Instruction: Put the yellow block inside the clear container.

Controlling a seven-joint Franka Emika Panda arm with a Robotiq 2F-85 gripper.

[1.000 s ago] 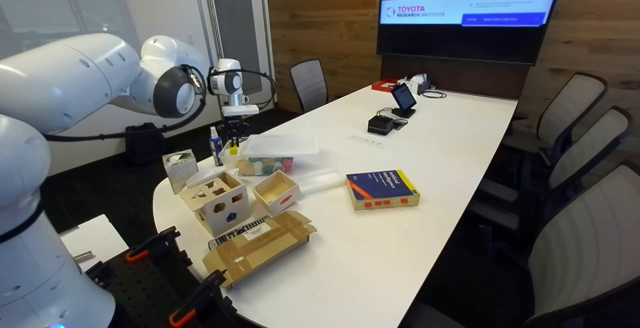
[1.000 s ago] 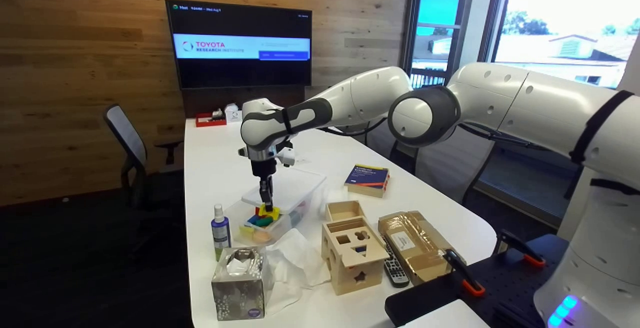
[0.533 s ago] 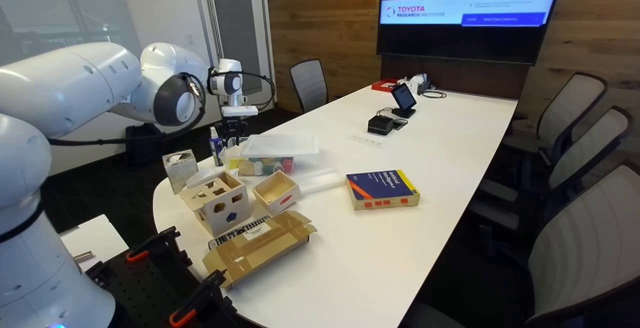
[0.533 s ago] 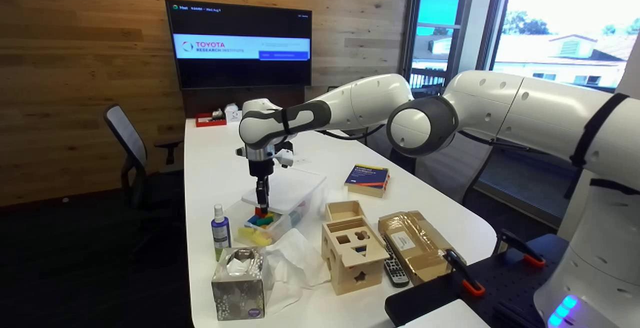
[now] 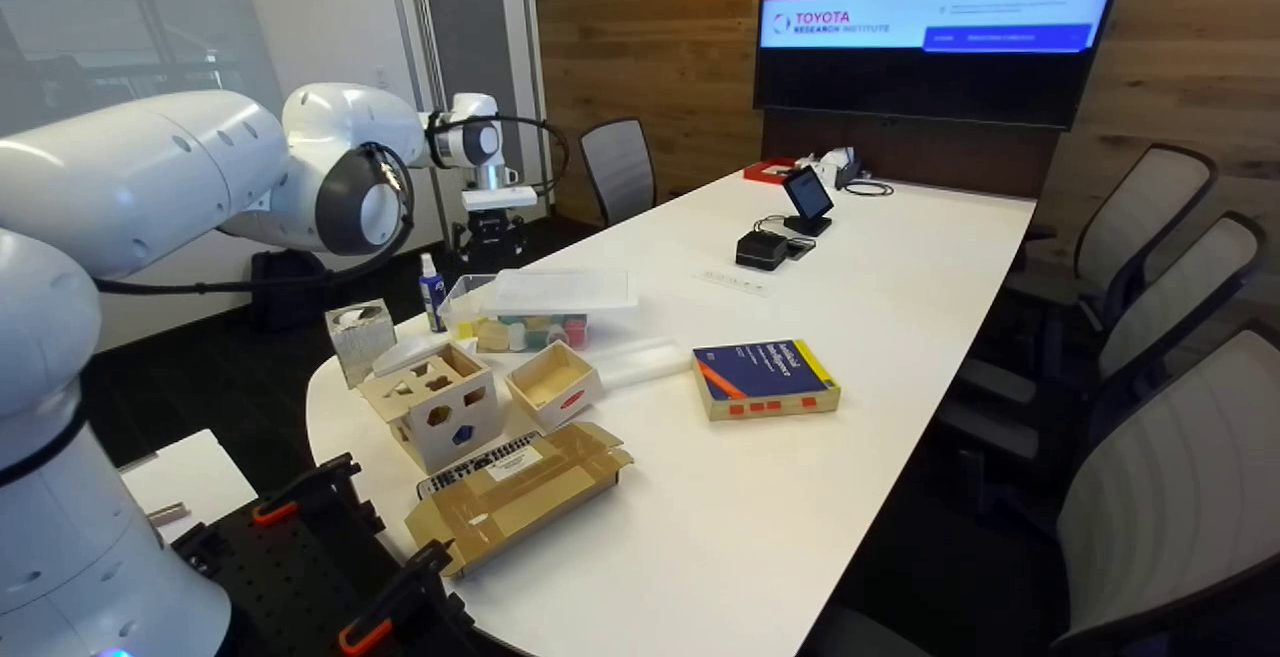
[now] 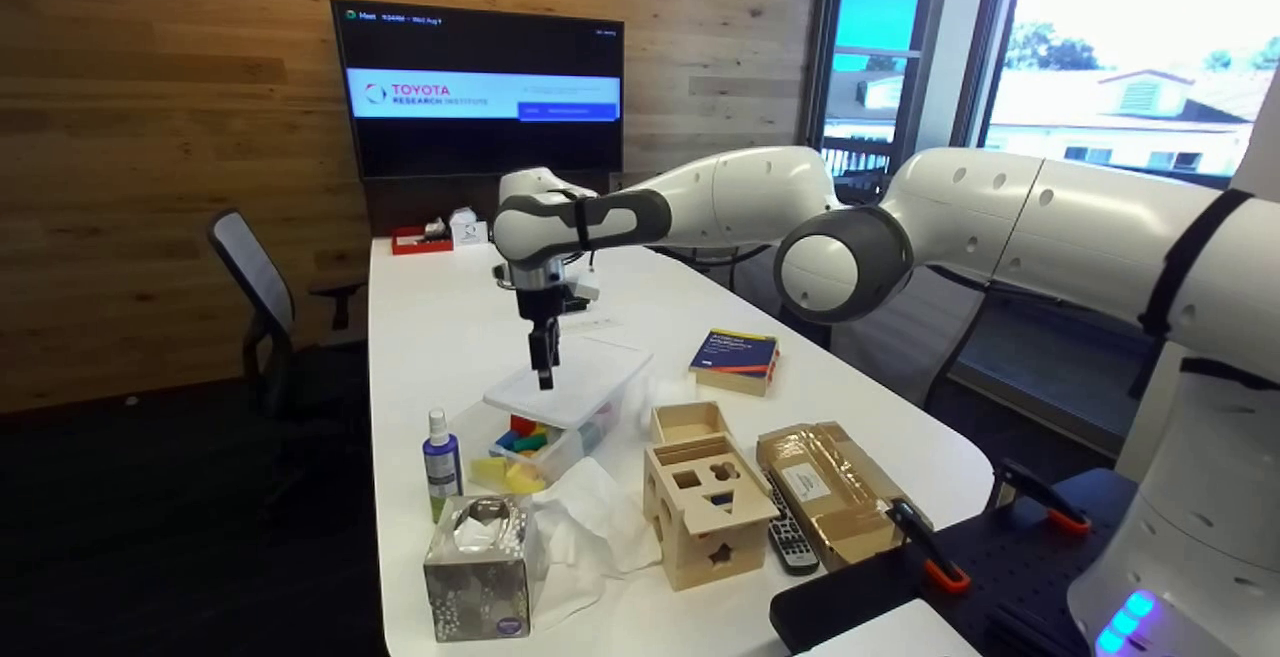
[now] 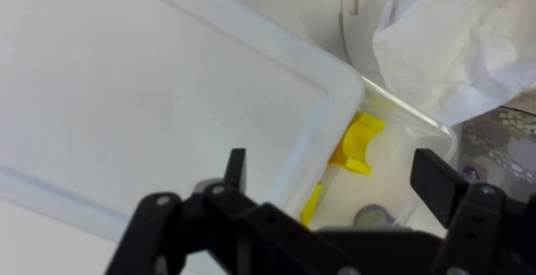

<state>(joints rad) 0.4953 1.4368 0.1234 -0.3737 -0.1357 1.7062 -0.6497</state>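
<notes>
The yellow block [image 7: 358, 141], with a curved notch, lies on the floor of the clear container [image 7: 404, 103], near its uncovered end. In an exterior view the same yellow block [image 6: 523, 478] shows through the plastic, close to another yellow piece [image 6: 489, 468]. A pale lid [image 6: 570, 382] covers most of the container. My gripper [image 6: 545, 377] hangs above that lid, touching nothing. In the wrist view the gripper [image 7: 331, 162] has its fingers wide apart, with no object between them.
Red, blue and green pieces [image 6: 518, 437] share the container. Around it stand a spray bottle [image 6: 441, 462], a tissue box [image 6: 478, 577], crumpled tissue [image 6: 590, 527], a wooden box with holes [image 6: 710, 527] and a small wooden tray [image 6: 690, 423]. A book [image 6: 735, 355] lies farther off.
The gripper has opened and let go of the yellow block, which dropped into the container. Afterwards the arm rose and shifted over the lid.
</notes>
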